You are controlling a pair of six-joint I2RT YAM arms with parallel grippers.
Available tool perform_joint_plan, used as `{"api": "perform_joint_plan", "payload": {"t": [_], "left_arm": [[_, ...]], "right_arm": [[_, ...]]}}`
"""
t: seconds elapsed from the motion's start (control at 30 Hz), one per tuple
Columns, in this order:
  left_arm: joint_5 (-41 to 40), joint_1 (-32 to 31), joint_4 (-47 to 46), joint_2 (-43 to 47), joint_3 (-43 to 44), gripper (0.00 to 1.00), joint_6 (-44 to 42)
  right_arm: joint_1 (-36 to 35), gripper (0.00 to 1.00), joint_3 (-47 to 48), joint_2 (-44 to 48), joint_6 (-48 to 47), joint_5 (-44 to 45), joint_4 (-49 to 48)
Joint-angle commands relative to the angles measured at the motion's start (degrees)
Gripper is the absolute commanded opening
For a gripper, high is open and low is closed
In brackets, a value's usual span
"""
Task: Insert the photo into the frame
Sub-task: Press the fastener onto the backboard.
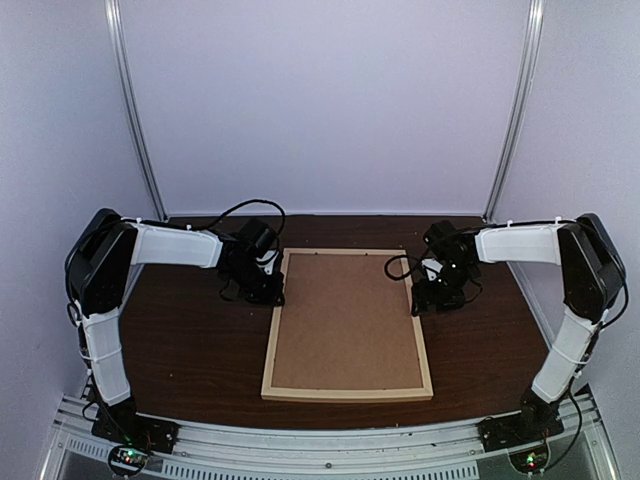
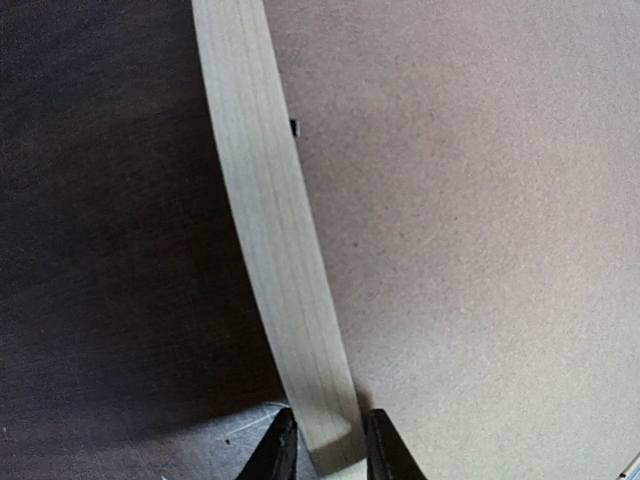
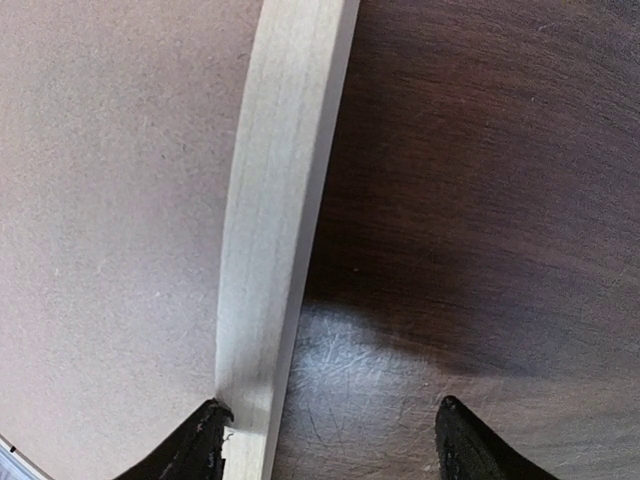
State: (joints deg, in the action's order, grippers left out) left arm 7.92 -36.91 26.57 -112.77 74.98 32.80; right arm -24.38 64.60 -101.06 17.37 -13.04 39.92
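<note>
One frame (image 1: 347, 394) lies flat on the dark wooden table (image 1: 190, 340), in the middle between my two arms. Its long axis runs from the near edge, where my bases sit, straight away toward the back wall. The two short rails lie crosswise, one near and one far. I count four light wood rails. A single brown backing board (image 1: 345, 320) fills the opening and faces up.

My left gripper (image 2: 330, 455) is at the left long rail, toward its far end. The fingers (image 2: 278, 452) are drawn in against both sides of that rail, pinching it. In the left wrist view the rail runs up and away from the fingers, with the table on its left and the board on its right. One small dark tab (image 2: 295, 125) shows at the rail's inner edge.

My right gripper (image 3: 335, 445) is at the right long rail, also toward its far end. It is spread wide. One finger (image 3: 200, 445) touches the rail on the board side, and the other (image 3: 470, 450) stands well apart over bare table.
</note>
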Motion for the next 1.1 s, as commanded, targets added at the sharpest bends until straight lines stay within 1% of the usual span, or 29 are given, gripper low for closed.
{"api": "perform_joint_plan", "payload": {"t": [0.0, 0.63, 0.77, 1.07], "left_arm": [[0.1, 0.0, 0.0, 0.0, -1.8, 0.24, -0.5], [0.3, 0.0, -0.2, -0.1, -2.0, 0.24, -0.5], [0.3, 0.0, -0.3, -0.1, -1.9, 0.24, -0.4], [-0.2, 0.0, -0.4, -0.1, -1.9, 0.24, -0.1]], "right_arm": [[-1.7, 0.71, 0.1, -3.5, 1.1, 0.7, -0.9], [-4.4, 0.71, 1.1, -6.1, 2.2, 0.2, -1.5], [-4.3, 0.71, 1.7, -3.9, 1.9, -0.4, -1.0], [-2.8, 0.75, 0.7, 5.7, 2.0, -3.8, 0.5]]}}
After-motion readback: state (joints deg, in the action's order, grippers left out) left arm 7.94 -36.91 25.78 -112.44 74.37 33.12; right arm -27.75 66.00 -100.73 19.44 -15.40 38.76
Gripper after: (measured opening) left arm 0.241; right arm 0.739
